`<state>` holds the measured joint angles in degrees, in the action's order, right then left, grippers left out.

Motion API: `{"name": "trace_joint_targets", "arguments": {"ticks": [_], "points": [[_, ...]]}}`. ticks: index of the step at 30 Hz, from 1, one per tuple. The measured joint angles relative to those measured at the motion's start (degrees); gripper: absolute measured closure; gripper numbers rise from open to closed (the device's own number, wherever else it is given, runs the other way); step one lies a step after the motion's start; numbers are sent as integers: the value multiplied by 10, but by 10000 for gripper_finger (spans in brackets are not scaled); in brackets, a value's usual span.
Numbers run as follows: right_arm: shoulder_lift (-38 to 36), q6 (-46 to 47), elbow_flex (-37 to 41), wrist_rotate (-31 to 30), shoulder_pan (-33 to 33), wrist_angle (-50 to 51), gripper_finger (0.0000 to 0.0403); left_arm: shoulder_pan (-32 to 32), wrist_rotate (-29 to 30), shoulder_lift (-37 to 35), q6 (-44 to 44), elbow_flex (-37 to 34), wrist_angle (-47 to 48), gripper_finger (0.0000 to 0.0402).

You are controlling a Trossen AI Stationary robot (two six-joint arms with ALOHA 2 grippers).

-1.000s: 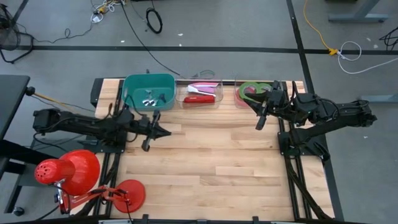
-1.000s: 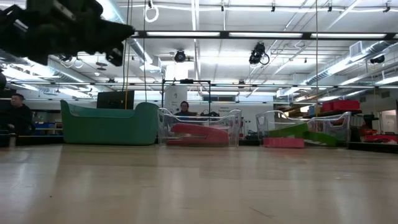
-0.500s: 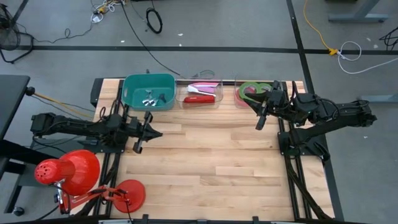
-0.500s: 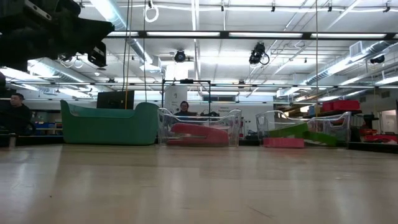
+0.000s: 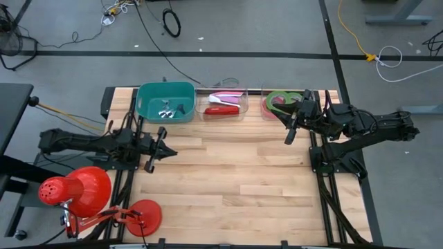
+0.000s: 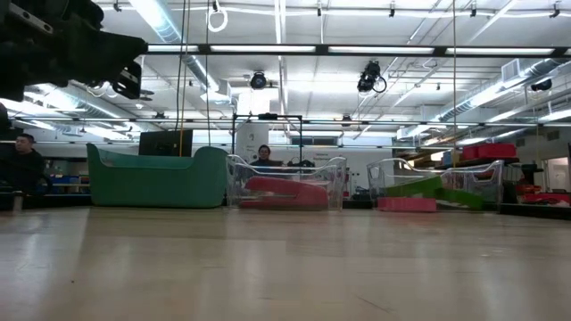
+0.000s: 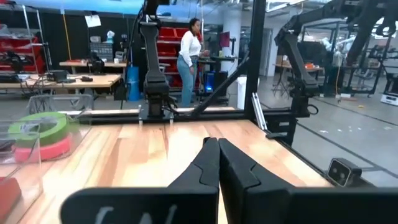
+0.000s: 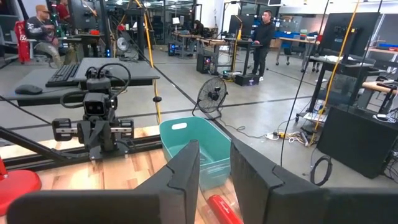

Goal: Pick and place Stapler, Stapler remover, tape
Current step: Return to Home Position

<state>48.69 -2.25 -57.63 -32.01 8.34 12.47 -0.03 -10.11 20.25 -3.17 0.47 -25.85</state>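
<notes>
While both arms hang over the table, the left gripper point(image 5: 166, 150), toward nine o'clock, has its fingers point(image 7: 209, 167) pressed together on nothing. The right gripper point(image 5: 290, 131), toward two o'clock, holds its fingers point(image 8: 185, 168) slightly spread. The tape point(image 5: 277, 101) (green over pink) lies in the clear bin point(image 5: 264, 116) at one o'clock.

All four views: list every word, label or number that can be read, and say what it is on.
None can be read.
White marks on the left gripper are cut off by the frame.
A white sheet in the room behind is too small to read.
</notes>
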Motion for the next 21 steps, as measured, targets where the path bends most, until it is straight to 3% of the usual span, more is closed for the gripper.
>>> {"name": "trace_joint_targets", "arguments": {"ticks": [21], "points": [[0,0,0,0,0,0,312,0,23,-157,7,0,217,401]]}}
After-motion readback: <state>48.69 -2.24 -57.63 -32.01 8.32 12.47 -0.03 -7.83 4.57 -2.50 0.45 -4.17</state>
